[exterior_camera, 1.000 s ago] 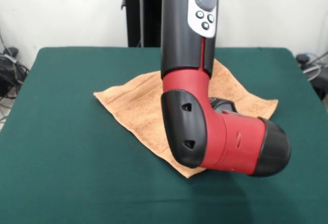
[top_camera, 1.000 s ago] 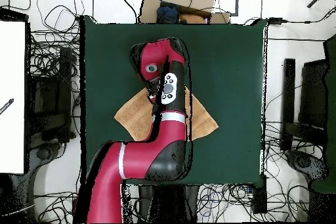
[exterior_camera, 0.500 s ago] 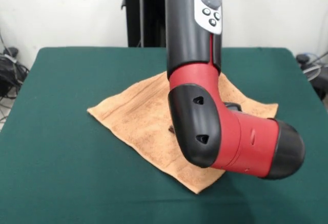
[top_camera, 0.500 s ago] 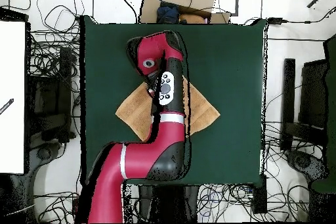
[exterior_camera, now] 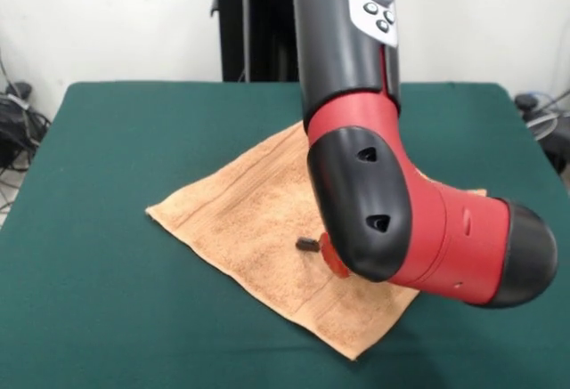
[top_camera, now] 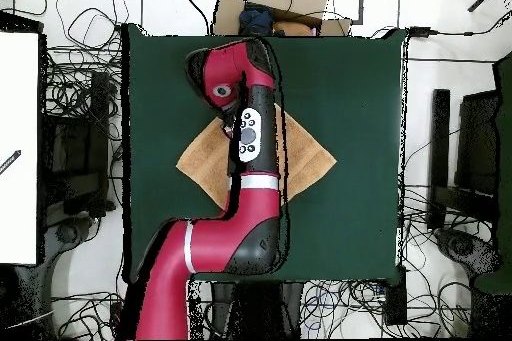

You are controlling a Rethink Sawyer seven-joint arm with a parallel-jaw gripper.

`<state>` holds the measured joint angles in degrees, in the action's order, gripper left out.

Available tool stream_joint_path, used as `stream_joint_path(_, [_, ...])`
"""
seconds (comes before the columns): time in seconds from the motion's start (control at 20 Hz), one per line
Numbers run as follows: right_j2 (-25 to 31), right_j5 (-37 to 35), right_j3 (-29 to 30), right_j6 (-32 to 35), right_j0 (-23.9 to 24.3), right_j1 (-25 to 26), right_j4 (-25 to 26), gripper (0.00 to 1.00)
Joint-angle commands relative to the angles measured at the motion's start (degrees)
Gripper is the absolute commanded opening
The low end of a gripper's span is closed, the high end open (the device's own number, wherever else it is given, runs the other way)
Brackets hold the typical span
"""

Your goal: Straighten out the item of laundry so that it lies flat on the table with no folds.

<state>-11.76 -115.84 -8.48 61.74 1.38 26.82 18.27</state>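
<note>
A cardboard box (top_camera: 288,2) sits beyond the top edge, with tangled cables (top_camera: 75,87) on the floor.

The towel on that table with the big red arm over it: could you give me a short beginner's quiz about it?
1. True or false: the towel hangs over the edge of the table.
2. In the front view, what hides part of the towel? A) the arm B) a cardboard box C) a person's hand
3. Fill in: the table's top is dark ____.

Key: 1 false, it lies wholly on the table; 2 A; 3 green.
</note>
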Motion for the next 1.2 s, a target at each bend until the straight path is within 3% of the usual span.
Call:
stream_joint_path(0.05, [-3.08, 8.23, -0.22, 3.06, 1.03, 2.32, -0.70, 1.00])
stream_joint_path(0.4, [-7.62, 7.34, -0.97, 5.06, 1.51, 3.39, -4.61, 1.00])
stream_joint_path(0.7, [-15.92, 8.28, -1.54, 8.10, 2.74, 5.18, -13.17, 1.00])
stream_joint_path(1.0, [-34.42, 11.45, -1.91, 11.70, 5.87, 7.86, -30.76, 1.00])
stream_joint_path(1.2, [-55.95, 17.18, -0.29, 13.19, 9.40, 8.96, -50.90, 1.00])
